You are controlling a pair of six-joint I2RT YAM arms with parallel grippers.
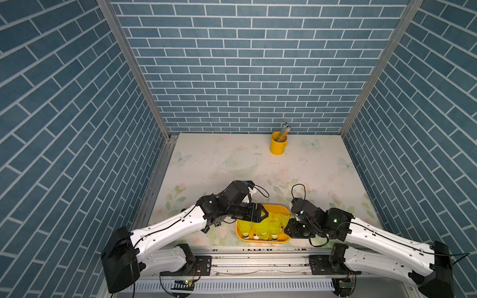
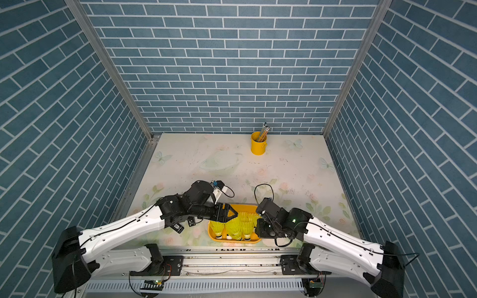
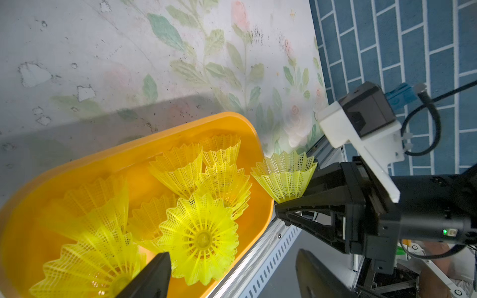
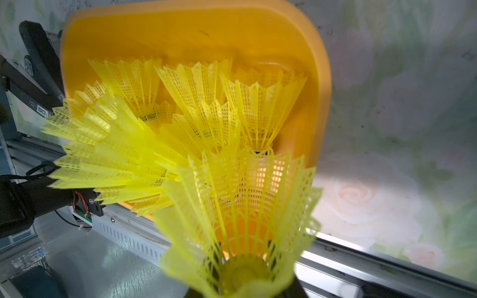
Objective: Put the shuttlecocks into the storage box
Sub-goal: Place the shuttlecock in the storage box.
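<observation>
Floral table (image 1: pixel 219 160), shown in both top views and from both wrists. The orange-yellow storage box (image 1: pixel 275 207) lies near the centre, close to the table's near edge, with its long axis running left to right. Inside it the neon yellow shuttlecocks (image 1: pixel 263 228) lie packed together, white cork tips toward the near side and mesh skirts opening toward the far side, several leaning on their neighbours. The right gripper (image 3: pixel 296 187) is narrowed onto the cork end of one more, the held shuttlecock (image 3: pixel 284 175), which is held over the box's right-hand end. Its long axis is tipped well over, cork between the fingers and skirt flaring toward the far side. The left gripper (image 1: pixel 264 215) hovers over the left part of the box, fingers spread wide with nothing between them. A yellow pencil cup (image 1: pixel 278 145) stands well apart at the far side
</observation>
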